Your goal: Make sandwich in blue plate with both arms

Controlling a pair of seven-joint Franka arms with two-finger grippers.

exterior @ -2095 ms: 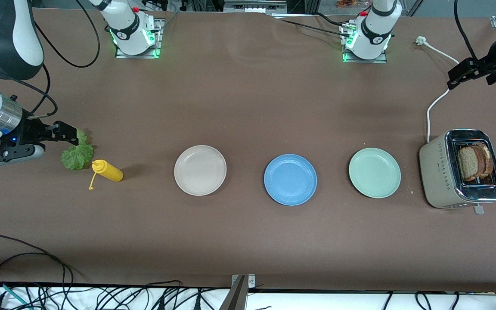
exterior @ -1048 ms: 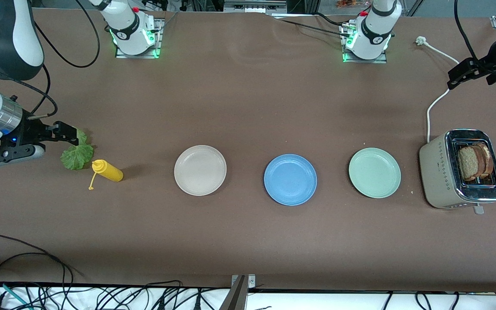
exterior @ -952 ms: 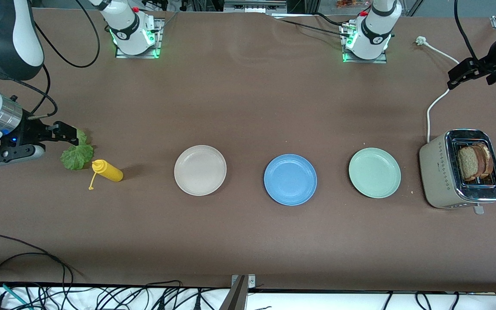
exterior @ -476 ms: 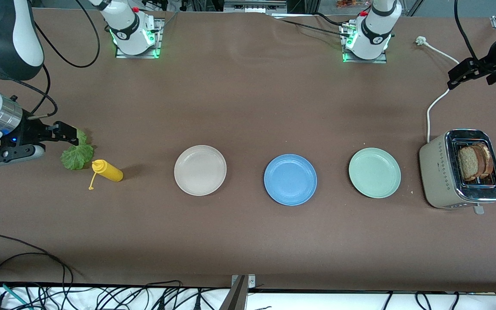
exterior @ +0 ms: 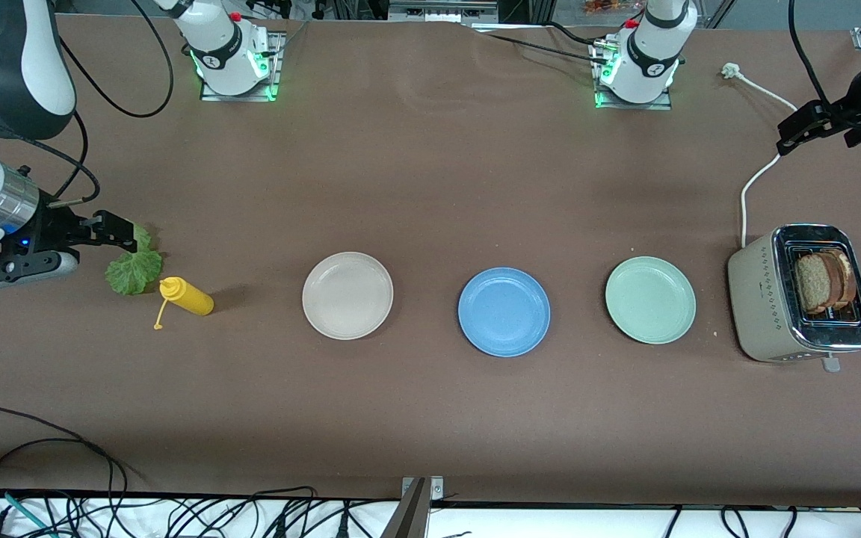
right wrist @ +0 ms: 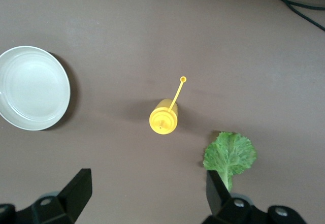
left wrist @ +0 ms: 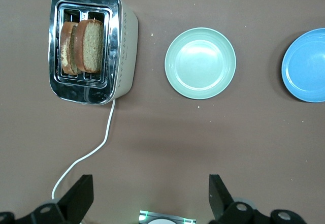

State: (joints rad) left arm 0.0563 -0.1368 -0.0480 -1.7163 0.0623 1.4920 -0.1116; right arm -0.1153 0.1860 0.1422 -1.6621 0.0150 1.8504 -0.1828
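Note:
The blue plate (exterior: pixel 504 311) (left wrist: pixel 307 66) lies empty, the middle one of three plates in a row. Two brown bread slices (exterior: pixel 823 280) (left wrist: pixel 84 46) stand in the toaster (exterior: pixel 767 299) (left wrist: pixel 127 46) at the left arm's end of the table. A ruffled green lettuce leaf (exterior: pixel 133 269) (right wrist: pixel 229 153) lies on the table at the right arm's end. My right gripper (exterior: pixel 115 232) (right wrist: pixel 147 196) hangs open and empty over the leaf's edge. My left gripper (exterior: pixel 795 133) (left wrist: pixel 148 198) hangs open and empty over the toaster's white cord (exterior: pixel 755 179).
A yellow squeeze bottle (exterior: pixel 187 296) (right wrist: pixel 163 117) lies beside the lettuce. A beige-white plate (exterior: pixel 347 295) (right wrist: pixel 33 88) and a mint-green plate (exterior: pixel 650 300) (left wrist: pixel 200 63) flank the blue one. Loose cables (exterior: pixel 42 448) run along the table edge nearest the front camera.

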